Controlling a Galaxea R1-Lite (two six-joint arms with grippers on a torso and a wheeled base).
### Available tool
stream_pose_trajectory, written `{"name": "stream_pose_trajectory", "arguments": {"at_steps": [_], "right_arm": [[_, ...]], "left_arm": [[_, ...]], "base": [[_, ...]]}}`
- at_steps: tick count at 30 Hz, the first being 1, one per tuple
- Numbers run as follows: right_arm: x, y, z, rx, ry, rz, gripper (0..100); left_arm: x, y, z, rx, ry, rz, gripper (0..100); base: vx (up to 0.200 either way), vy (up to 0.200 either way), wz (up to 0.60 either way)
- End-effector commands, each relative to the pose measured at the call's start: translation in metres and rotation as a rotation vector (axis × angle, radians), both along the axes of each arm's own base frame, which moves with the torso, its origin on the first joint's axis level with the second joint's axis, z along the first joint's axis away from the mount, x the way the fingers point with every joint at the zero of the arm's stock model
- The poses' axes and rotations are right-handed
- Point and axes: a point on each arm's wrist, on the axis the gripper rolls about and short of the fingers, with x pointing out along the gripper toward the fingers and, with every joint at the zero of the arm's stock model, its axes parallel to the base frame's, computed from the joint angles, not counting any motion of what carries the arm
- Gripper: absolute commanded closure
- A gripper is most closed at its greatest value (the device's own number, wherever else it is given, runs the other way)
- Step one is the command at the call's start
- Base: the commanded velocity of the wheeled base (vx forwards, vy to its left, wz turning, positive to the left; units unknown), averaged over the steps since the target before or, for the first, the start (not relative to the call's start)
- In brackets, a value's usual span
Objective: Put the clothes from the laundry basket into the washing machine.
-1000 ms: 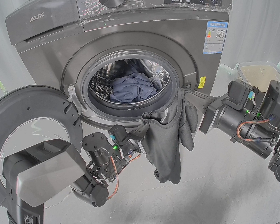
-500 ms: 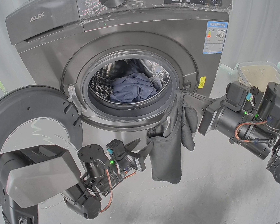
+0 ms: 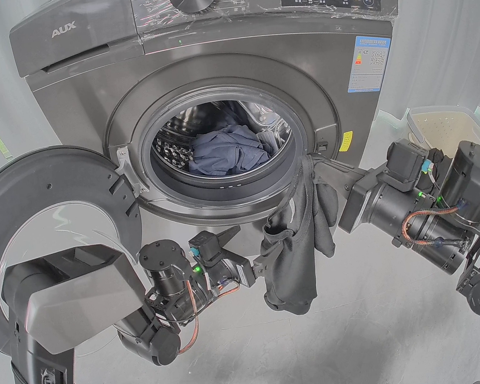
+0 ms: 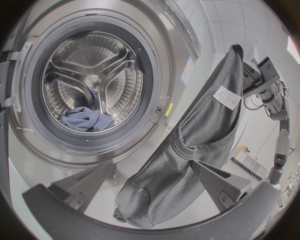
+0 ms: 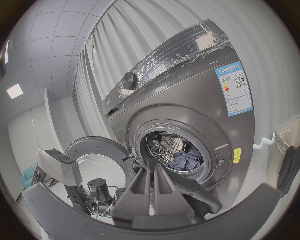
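A dark grey garment [image 3: 290, 253] hangs in front of the washing machine [image 3: 92, 104], just below the drum opening. My right gripper [image 3: 311, 161] is shut on its top edge, and its fingers [image 5: 142, 184] are pressed together on the cloth. My left gripper [image 3: 250, 249] is open beside the garment's lower half. In the left wrist view the hanging garment [image 4: 187, 156] lies between the spread fingers [image 4: 93, 178]. A blue garment [image 3: 227, 150] lies inside the drum. The pale laundry basket [image 3: 448, 125] stands at the far right.
The round machine door [image 3: 46, 193] is swung open on the left, close to my left arm. Another dark cloth [image 5: 290, 168] hangs over the laundry basket's wall [image 5: 289, 131]. Grey floor [image 3: 333, 353] lies in front of the machine.
My left gripper dropped back from the garment's upper edge and opened. It has since come back up against the lower part. My right gripper stayed in place with the garment.
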Motion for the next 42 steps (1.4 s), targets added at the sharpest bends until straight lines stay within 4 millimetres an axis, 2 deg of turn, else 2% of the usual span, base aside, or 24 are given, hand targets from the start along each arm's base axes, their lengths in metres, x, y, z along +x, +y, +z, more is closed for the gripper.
{"name": "stream_pose_trajectory", "arguments": {"at_steps": [1,7,13,20,26,29,33,40,41,42], "right_arm": [[0.000,0.000,-0.001,-0.001,0.001,0.001,100],[0.000,0.000,-0.001,-0.001,0.001,0.001,100],[0.001,-0.001,-0.001,-0.001,0.001,-0.005,100],[0.001,0.000,-0.002,-0.003,0.005,-0.001,100],[0.001,0.000,-0.001,-0.002,0.004,-0.001,100],[0.001,0.001,-0.002,-0.004,0.007,0.002,100],[0.001,0.001,-0.002,-0.004,0.007,0.000,100],[0.001,0.001,-0.002,-0.003,0.005,0.002,100],[0.001,0.001,-0.002,-0.004,0.007,0.002,100],[0.001,0.001,-0.002,-0.003,0.005,0.002,100]], "left_arm": [[0.001,-0.005,-0.007,0.007,0.009,-0.016,0],[-0.003,-0.017,-0.018,0.022,0.016,-0.054,0],[-0.004,-0.016,-0.027,0.063,0.010,-0.054,0],[0.010,-0.020,-0.015,0.023,-0.046,-0.021,0],[0.016,-0.013,-0.014,0.019,-0.050,0.007,0],[0.015,-0.016,-0.015,0.017,-0.048,-0.001,0],[0.017,-0.021,-0.026,0.023,-0.036,-0.003,0],[0.025,-0.028,-0.022,-0.004,-0.069,0.042,0],[0.026,-0.029,-0.022,-0.005,-0.070,0.047,100],[0.026,-0.029,-0.022,-0.006,-0.071,0.050,100]], "base": [[0.000,0.000,0.00],[0.000,0.000,0.00],[0.000,0.000,0.00],[0.000,0.000,0.00],[0.000,0.000,0.00],[0.000,0.000,0.00],[0.000,0.000,0.00],[0.000,0.000,0.00],[0.000,0.000,0.00],[0.000,0.000,0.00]]}}
